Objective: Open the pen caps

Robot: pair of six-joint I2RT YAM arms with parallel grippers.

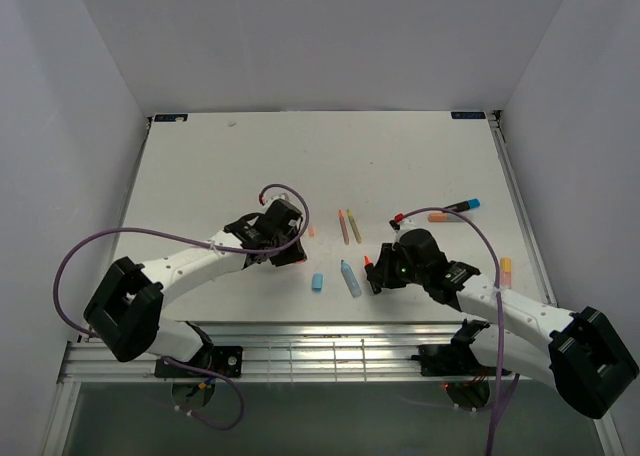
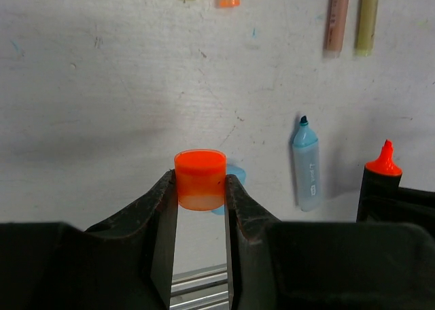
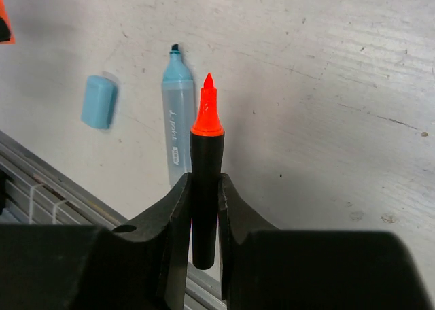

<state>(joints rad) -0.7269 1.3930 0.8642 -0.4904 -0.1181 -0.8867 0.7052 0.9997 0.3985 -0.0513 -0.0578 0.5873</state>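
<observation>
The left end effector (image 2: 200, 191) is pinching a stubby orange cap (image 2: 200, 174) between narrowly set fingers, and the cap is sitting apart from any marker. The right end effector (image 3: 204, 187) is gripping a black-barrelled marker (image 3: 204, 211) by its barrel, with the bare orange tip (image 3: 206, 109) sticking out beyond the jaws. On the white surface (image 2: 102, 85) between the two arms, a light blue cap (image 3: 99, 101) is lying just beside an uncapped blue marker (image 3: 177, 126), not touching it. Two thin pens (image 2: 338, 18) are lying side by side farther back.
</observation>
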